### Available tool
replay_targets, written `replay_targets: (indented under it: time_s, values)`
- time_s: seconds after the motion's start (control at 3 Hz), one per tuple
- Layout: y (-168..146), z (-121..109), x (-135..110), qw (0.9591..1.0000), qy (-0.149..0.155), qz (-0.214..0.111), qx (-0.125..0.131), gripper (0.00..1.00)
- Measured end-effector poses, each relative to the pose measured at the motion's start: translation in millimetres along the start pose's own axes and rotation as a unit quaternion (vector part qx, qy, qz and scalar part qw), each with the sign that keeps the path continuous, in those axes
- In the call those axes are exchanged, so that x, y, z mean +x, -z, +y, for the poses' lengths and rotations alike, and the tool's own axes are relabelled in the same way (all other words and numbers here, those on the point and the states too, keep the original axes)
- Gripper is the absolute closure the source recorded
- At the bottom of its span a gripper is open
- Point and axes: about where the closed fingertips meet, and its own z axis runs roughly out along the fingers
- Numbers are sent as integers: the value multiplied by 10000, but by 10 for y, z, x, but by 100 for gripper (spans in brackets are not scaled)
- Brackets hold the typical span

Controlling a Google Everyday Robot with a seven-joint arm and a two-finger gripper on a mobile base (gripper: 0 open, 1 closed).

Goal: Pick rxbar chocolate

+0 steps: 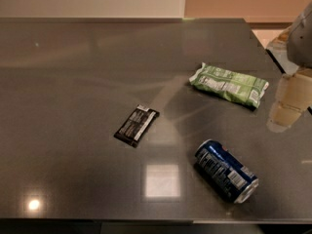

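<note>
Black flat rxbar chocolate (137, 126), gripper (286, 106) far right

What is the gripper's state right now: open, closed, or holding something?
Gripper: open; it sits at the right edge beside the green snack bag, apart from the rxbar chocolate.

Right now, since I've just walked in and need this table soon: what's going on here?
A one-armed robot is set to pick up the rxbar chocolate, but has not reached it. The bar lies flat near the middle of the table. The gripper hangs at the right edge, just right of the green-and-white snack bag and well away from the bar. A blue soda can lies on its side near the front.
</note>
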Motion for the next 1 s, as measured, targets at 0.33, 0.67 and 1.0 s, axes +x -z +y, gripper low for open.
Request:
replay_targets:
  time_s: [0.33,0.67,1.0]
  values:
    - [0,0,0,10000,0,0,1,0]
    - [48,-58,-237,9988,478,-46,-38,0]
    - [3,-164,-608,9927,1185,-191,-143,0]
